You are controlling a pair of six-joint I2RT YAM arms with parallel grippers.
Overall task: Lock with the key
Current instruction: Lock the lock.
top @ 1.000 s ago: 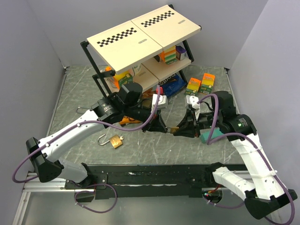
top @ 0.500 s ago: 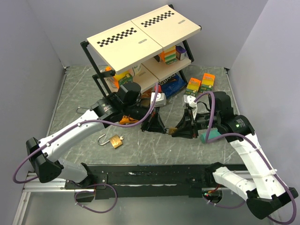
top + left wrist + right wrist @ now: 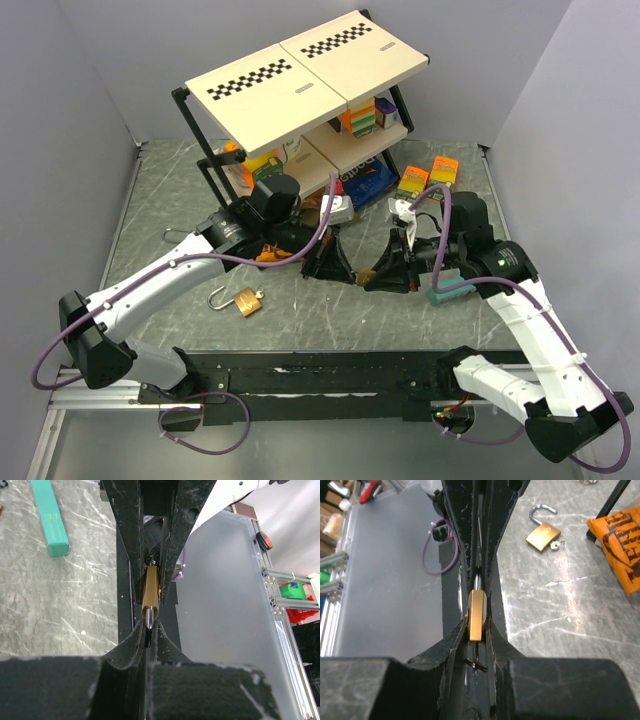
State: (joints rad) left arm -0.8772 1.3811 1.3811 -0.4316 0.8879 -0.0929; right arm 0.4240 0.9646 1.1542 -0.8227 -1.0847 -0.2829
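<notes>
A small brass padlock [image 3: 476, 615] is clamped between my right gripper's [image 3: 476, 625] fingers, held above the table at mid-scene [image 3: 366, 277]. My left gripper [image 3: 148, 625] faces it from the left and is shut on its silver shackle [image 3: 149, 621]. The shackle sits at the padlock's end face [image 3: 150, 592]. In the top view the left gripper [image 3: 350, 275] and right gripper [image 3: 374, 279] meet tip to tip. The shackle is between the left fingers.
A second brass padlock [image 3: 243, 300] with its shackle open lies on the table at the left [image 3: 543, 534]. A teal box [image 3: 450, 290] lies under the right arm. An orange bag [image 3: 620, 545] and a shelf rack [image 3: 300, 80] with small boxes stand behind.
Both grippers stay joined at the padlock. The right wrist has moved left and back, uncovering more of the teal box.
</notes>
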